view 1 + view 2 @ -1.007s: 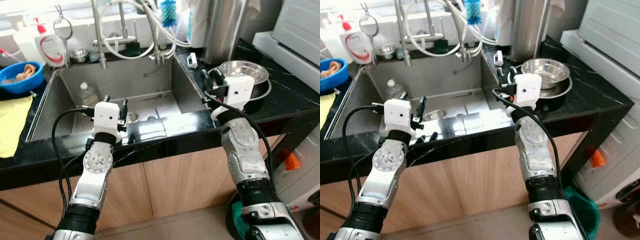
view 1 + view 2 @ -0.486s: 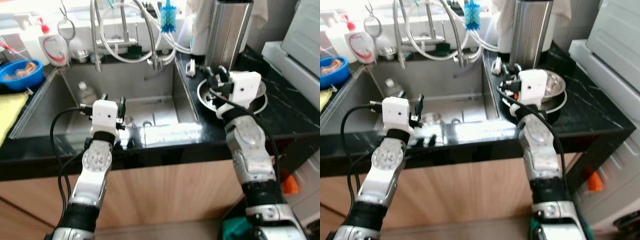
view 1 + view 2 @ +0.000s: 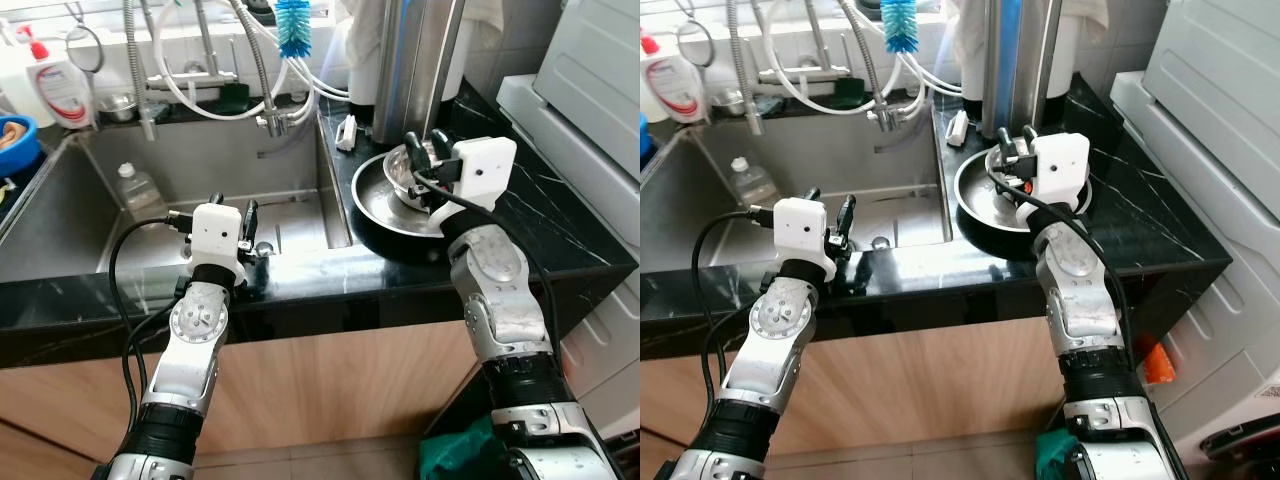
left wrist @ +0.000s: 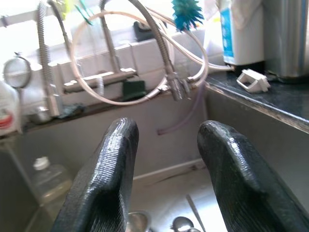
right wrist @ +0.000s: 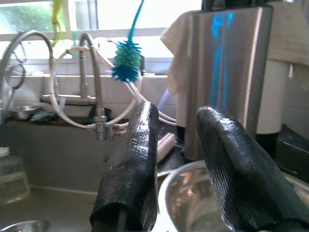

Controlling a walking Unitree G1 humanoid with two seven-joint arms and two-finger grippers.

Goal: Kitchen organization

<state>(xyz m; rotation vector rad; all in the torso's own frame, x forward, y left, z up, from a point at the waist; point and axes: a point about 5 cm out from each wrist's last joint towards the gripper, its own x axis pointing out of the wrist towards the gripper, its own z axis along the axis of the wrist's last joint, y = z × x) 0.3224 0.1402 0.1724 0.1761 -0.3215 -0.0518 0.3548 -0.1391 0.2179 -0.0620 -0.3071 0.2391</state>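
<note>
A shiny steel bowl rests in a dark round pan on the black counter, right of the sink. My right gripper hovers open just above the bowl's far rim, holding nothing; the bowl lies under its fingers in the right wrist view. My left gripper stands open over the sink's front edge, with nothing between its fingers. In the sink lie a clear plastic bottle, a spoon and a small steel cup.
A tall steel cylinder stands right behind the bowl. Taps and hoses with a blue brush line the sink's back wall. A soap bottle and blue bowl sit far left. A white appliance borders the counter's right end.
The whole view has shifted, so the sink now sits further left and the bowl nearer the middle. My right gripper has come from beside the bowl to over it.
</note>
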